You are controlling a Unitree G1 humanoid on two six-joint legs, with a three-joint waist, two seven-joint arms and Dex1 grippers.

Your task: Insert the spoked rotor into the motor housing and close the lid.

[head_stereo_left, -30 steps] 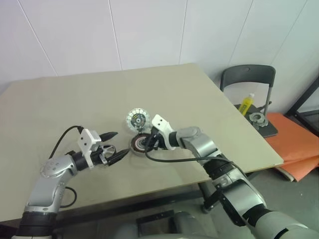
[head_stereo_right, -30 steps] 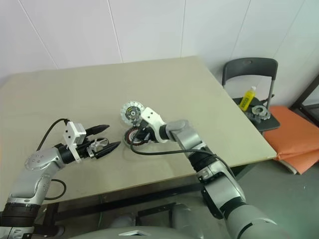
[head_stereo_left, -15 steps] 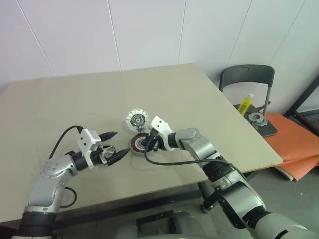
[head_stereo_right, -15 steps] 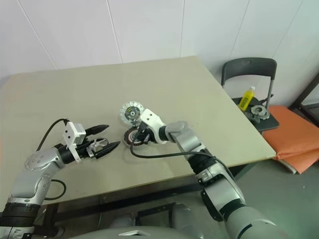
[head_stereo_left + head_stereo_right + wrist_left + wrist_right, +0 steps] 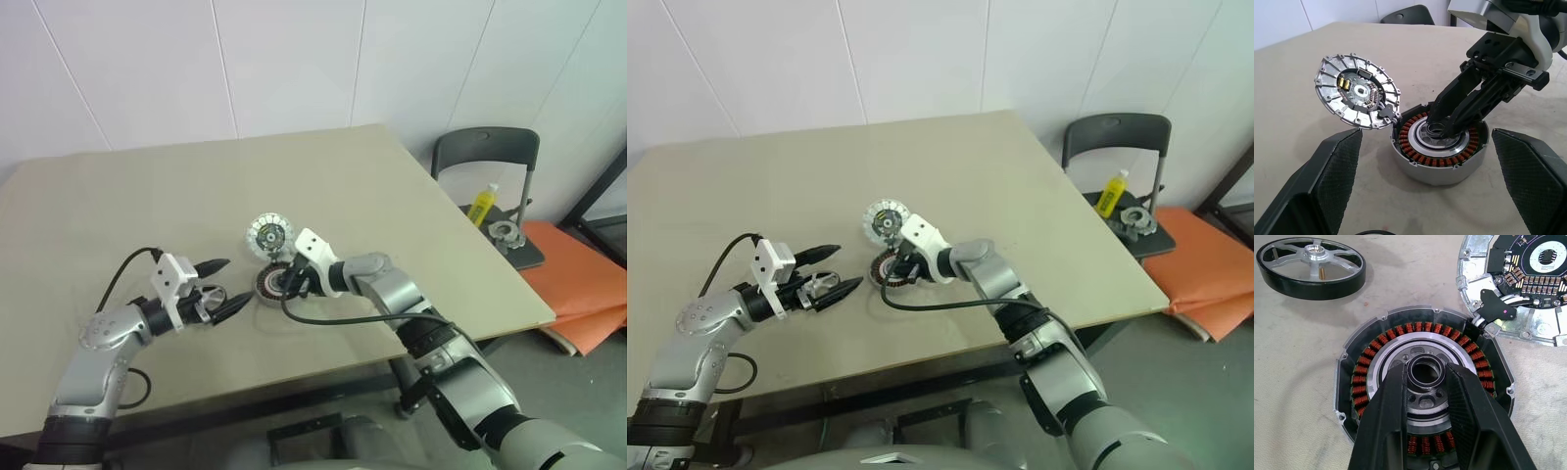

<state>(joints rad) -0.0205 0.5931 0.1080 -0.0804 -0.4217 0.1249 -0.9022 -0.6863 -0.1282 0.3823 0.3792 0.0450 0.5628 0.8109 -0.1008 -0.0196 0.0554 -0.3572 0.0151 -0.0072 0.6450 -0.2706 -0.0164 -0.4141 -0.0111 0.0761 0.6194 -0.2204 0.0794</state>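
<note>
- Rotor (image 5: 1310,262) lies flat on the table (image 5: 392,196), apart from the housing (image 5: 1439,149) and between the spread fingers of the left gripper (image 5: 223,285). Not yet inserted.
- Rotor shows silver spokes and a central hub inside a dark rim; a small pin stands by the hub.
- Housing sits near mid-table, open on top, its copper winding ring and silver centre exposed.
- Lid (image 5: 1357,91) lies opened out just beside the housing, tilted, inner face up with its circuit board and silver segments showing. A dark link and wires join it to the housing rim.
- Right gripper (image 5: 1426,377) is down on the housing centre, its fingers narrowly parted to either side of the raised centre ring. Whether they clamp the ring or only bracket it, I cannot tell; my reading is that it steadies the housing.
- Left gripper hovers low over the table to the robot's left of the housing, fingers wide, nothing pinched.
- Progress, as judged: early. Housing is open and ready, but both main steps are left: lift the rotor, seat it over the centre, then fold the lid down.
- Right gripper would have to clear the centre before the rotor can drop in.
</note>
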